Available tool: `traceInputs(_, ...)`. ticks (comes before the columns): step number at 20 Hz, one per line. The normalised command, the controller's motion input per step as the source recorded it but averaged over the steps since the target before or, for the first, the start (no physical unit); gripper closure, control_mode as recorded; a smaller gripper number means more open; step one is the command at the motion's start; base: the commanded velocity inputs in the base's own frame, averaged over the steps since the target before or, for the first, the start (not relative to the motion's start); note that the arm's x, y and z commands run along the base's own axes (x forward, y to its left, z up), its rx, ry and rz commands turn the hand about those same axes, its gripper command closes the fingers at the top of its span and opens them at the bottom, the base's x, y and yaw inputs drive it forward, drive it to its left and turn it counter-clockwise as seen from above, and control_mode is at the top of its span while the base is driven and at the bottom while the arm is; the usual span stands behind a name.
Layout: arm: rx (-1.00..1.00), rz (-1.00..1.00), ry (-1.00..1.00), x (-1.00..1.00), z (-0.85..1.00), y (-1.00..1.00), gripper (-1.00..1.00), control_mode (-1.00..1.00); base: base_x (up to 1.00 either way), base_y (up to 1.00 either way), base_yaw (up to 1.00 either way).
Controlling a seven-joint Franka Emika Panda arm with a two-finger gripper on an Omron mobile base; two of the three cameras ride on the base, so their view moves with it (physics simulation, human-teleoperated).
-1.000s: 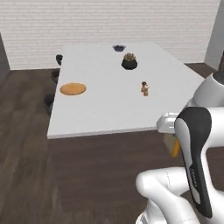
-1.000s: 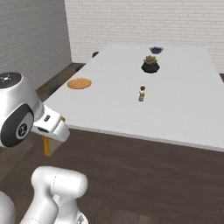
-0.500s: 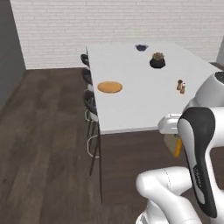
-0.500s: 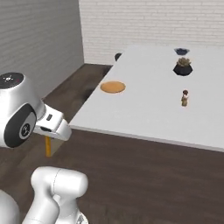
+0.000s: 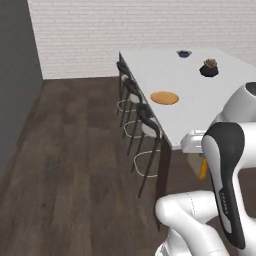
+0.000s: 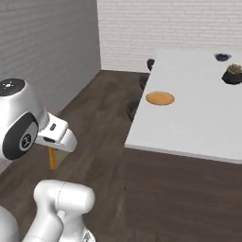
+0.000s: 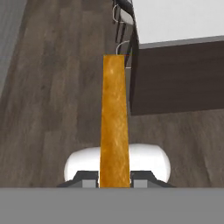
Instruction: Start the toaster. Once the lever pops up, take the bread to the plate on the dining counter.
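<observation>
End effector (image 7: 114, 180) around bread (image 7: 114, 127)

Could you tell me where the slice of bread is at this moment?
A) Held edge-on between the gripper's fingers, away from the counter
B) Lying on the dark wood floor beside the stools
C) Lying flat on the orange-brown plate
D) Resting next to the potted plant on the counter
A: in the hand view the bread stands edge-on in the gripper above the floor, while the plate on the dining counter is bare.
</observation>
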Motion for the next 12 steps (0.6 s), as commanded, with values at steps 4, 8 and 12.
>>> traceInputs(4, 0.0, 0.0, 0.0, 0.0, 0.0, 0.0, 1.0, 1.0, 0.54, 1.0, -0.05)
traceInputs(8, 0.0, 0.0, 0.0, 0.0, 0.0, 0.0, 1.0, 1.0, 0.76, 1.0, -0.07)
traceInputs(12, 0.0, 0.0, 0.0, 0.0, 0.0, 0.0, 1.0, 1.0, 0.87, 0.98, -0.08)
